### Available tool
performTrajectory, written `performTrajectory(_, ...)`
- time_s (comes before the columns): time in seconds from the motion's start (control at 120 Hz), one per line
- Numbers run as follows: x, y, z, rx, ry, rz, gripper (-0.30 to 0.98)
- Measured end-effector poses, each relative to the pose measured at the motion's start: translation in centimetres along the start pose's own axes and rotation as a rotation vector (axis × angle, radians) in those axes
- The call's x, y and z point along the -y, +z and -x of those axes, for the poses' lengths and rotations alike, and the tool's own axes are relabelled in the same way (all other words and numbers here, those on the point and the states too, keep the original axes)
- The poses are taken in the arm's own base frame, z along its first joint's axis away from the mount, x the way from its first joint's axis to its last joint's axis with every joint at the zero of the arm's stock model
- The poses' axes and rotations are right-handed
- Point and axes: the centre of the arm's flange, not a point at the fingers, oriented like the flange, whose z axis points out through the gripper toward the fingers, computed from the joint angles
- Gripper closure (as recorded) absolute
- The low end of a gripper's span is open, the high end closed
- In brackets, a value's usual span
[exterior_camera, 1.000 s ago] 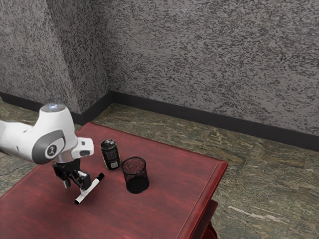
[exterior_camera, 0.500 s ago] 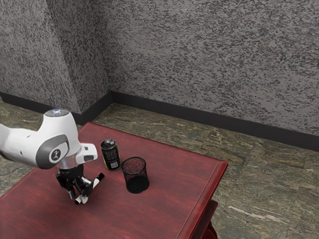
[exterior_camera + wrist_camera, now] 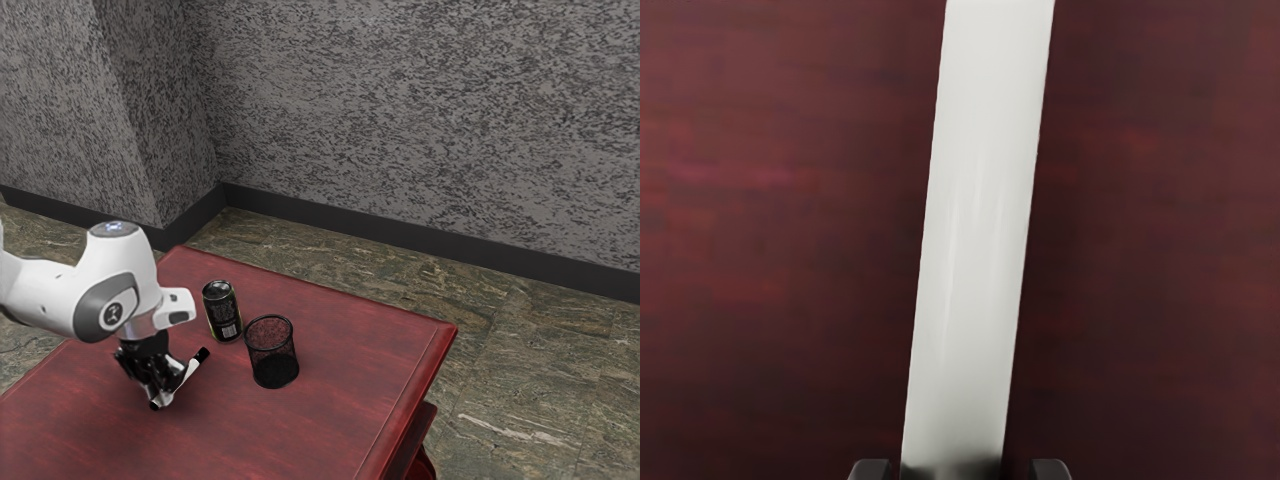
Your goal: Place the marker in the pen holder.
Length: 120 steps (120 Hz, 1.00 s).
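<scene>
My gripper [image 3: 162, 395] is down at the table over the near part of the white marker [image 3: 188, 373], its fingers on either side of the barrel. The marker lies on the table with its black-capped end toward the pen holder. In the wrist view the marker's white barrel [image 3: 978, 240] runs between the fingertips of my gripper [image 3: 960, 470], with a narrow gap at each side, so the gripper is open around it. The black mesh pen holder [image 3: 272, 353] stands upright, apart from the marker, toward the exterior view's right.
A dark can [image 3: 221, 311] stands right beside the pen holder, farther back than the marker. The red table [image 3: 340, 420] has its raised edge at the exterior view's right, and a grey wall [image 3: 430, 130] rises beyond the floor.
My hand has come down onto the marker and shifted slightly toward the exterior view's right. In the last half second the fingers have drawn closer together. Marker, pen holder and can look unmoved.
</scene>
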Motion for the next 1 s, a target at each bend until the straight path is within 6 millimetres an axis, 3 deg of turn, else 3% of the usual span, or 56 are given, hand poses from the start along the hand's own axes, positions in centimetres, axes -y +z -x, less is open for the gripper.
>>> performTrajectory(0.533, -1.6, 0.0, -0.1, -0.012, 0.041, -0.011, 0.77)
performTrajectory(0.608, -1.5, -2.2, -0.1, -0.04, 0.034, 0.003, 0.78)
performTrajectory(0.725, 0.3, -6.3, -0.1, -0.069, -0.01, 0.027, 0.79)
performTrajectory(0.875, 0.5, -12.0, -1.1, -0.091, -0.014, 0.033, 0.79)
performTrajectory(1.0, 0.7, -14.7, -2.0, -0.072, -0.012, 0.019, 0.79)
